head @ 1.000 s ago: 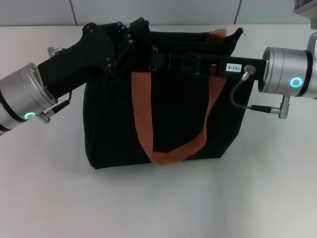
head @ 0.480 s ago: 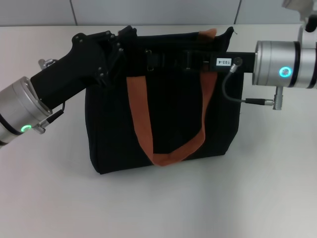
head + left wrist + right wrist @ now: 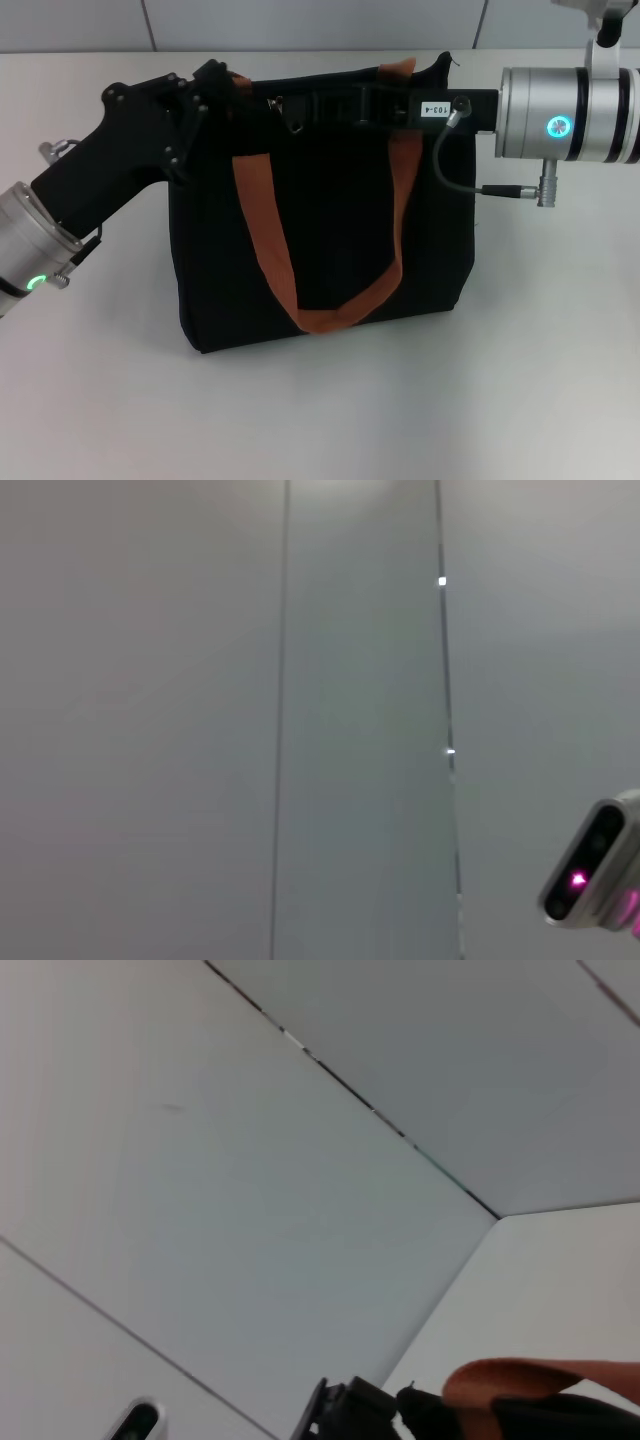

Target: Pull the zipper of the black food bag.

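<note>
The black food bag (image 3: 340, 250) stands upright in the middle of the white table in the head view, its orange-brown straps (image 3: 262, 230) hanging down the front. My left gripper (image 3: 215, 85) is at the bag's upper left corner and looks shut on the fabric there. My right gripper (image 3: 290, 108) reaches in from the right along the bag's top edge. It looks shut on the small silver zipper (image 3: 296, 121). The right wrist view shows only a bit of strap (image 3: 530, 1380) and black bag edge (image 3: 570, 1418).
The white table (image 3: 320, 410) spreads in front of and beside the bag. A grey panelled wall (image 3: 320, 20) runs behind. A cable (image 3: 445, 160) loops off my right wrist by the bag's upper right corner. The left wrist view shows mostly wall (image 3: 200, 720).
Both grippers have moved left along the bag's top. The zipper tab moved left with the right gripper, and the bag's top shifted left.
</note>
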### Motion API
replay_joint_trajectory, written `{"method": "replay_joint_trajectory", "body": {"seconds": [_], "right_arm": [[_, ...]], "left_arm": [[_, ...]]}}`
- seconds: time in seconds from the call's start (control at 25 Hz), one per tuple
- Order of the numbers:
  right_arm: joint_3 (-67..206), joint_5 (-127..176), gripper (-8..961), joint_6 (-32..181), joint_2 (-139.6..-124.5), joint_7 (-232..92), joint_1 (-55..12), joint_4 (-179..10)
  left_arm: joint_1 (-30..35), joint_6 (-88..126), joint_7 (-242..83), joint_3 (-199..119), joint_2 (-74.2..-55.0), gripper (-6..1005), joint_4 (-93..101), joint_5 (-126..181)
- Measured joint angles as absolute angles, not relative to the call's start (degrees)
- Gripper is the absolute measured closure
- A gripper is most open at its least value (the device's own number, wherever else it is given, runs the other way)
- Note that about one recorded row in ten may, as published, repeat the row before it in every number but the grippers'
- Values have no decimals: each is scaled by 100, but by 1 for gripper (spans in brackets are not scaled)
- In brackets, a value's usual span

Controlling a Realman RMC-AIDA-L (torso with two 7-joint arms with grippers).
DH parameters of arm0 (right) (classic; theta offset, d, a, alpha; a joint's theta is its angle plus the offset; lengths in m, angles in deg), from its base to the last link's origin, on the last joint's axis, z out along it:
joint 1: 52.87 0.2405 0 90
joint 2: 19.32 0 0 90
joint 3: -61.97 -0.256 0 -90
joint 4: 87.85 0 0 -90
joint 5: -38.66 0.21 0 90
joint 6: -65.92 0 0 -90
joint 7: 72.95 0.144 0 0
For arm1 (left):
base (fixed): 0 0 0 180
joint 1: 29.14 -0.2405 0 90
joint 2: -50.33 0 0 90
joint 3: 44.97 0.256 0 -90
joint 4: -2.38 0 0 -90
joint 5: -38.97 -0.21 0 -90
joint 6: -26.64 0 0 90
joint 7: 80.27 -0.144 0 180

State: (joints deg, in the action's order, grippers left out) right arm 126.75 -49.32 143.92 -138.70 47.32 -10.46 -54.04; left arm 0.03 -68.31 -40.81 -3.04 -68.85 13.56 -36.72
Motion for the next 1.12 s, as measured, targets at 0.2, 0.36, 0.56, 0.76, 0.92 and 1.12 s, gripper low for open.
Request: {"method": "replay_joint_trajectory", "body": {"seconds": [0.2,0.36,0.56,0.76,0.92,1.12], "right_arm": [[12670,-4948,954,14338,-13851,4784,-1101,-5412],[12672,-4949,954,14340,-13849,4785,-1116,-5423],[12659,-4949,954,14358,-13849,4788,-1202,-5402],[12606,-4949,954,14330,-13810,4790,-1379,-5393],[12510,-4949,954,14301,-13780,4790,-1504,-5380],[12323,-4949,954,14289,-13711,4759,-1660,-5338]], "left_arm": [[-92,-6797,-4106,-305,-6877,907,1354,-3587],[-108,-6780,-4107,-305,-6879,904,1354,-3571],[-92,-6719,-4107,-306,-6879,900,1354,-3562],[-91,-6698,-4107,-305,-6878,896,1354,-3535],[-91,-6632,-4108,-310,-6876,893,1354,-3467],[-74,-6573,-4108,-314,-6876,889,1354,-3444]]}}
